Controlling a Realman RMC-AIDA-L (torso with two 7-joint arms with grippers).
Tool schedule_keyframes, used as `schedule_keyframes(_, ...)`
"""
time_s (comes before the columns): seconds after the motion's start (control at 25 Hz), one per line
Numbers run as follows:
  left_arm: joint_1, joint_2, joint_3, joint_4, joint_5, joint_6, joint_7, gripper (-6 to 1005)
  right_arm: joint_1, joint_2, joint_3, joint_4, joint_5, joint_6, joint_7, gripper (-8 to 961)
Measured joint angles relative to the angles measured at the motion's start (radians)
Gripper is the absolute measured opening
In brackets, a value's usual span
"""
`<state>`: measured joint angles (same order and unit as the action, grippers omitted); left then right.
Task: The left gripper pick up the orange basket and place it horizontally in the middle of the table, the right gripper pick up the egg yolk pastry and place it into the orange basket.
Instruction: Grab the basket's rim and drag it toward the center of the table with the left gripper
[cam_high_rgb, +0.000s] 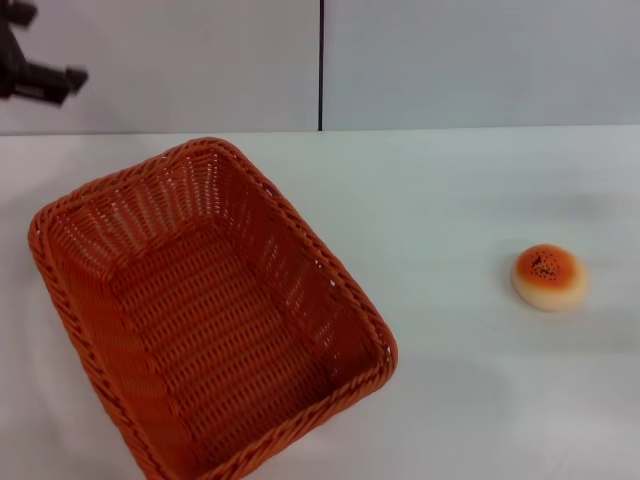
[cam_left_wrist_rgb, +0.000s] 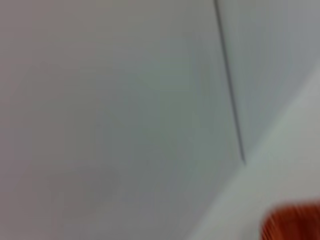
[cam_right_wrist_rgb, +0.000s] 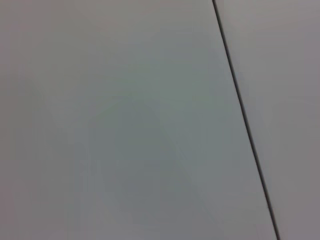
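The orange basket (cam_high_rgb: 210, 310) lies empty on the left half of the white table (cam_high_rgb: 450, 180), its long side running diagonally from far left toward me. A corner of the basket (cam_left_wrist_rgb: 295, 222) also shows in the left wrist view. The egg yolk pastry (cam_high_rgb: 548, 277), a small round bun with a glossy orange-brown top, sits alone on the table to the right of the basket. My left gripper (cam_high_rgb: 55, 45) hangs high at the far left, above and behind the basket, open and holding nothing. The right gripper is out of view.
A grey wall with a dark vertical seam (cam_high_rgb: 321, 65) stands behind the table. The right wrist view shows only this wall and its seam (cam_right_wrist_rgb: 245, 120). Bare tabletop lies between basket and pastry.
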<state>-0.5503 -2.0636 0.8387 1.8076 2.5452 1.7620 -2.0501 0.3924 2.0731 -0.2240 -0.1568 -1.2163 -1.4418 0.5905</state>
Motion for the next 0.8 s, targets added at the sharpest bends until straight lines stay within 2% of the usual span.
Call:
schedule_keyframes(0.08,-0.05,-0.005,0.047,0.001,0.112,0.058,-0.01,814,-0.005,0.0,-0.005,-0.001,-0.001,0.0,0.0,563)
schedule_keyframes(0.12,-0.05,-0.005,0.047,0.001,0.112,0.058,-0.01,814,-0.005,0.0,-0.005,-0.001,-0.001,0.0,0.0,563)
schedule_keyframes(0.32,-0.069,-0.006,0.183,-0.008,0.221,0.088,-0.048,813,-0.007,-0.002,-0.006,-0.005,-0.002,0.0,0.0,563)
schedule_keyframes(0.6,-0.067,-0.009,0.268,-0.122,0.233,0.058,-0.082,813,-0.008,-0.001,-0.008,-0.004,-0.004,0.0,0.0,563)
schedule_keyframes(0.8,-0.036,-0.009,0.331,-0.186,0.231,-0.043,-0.108,814,-0.009,-0.001,-0.009,-0.004,-0.004,-0.007,0.0,563)
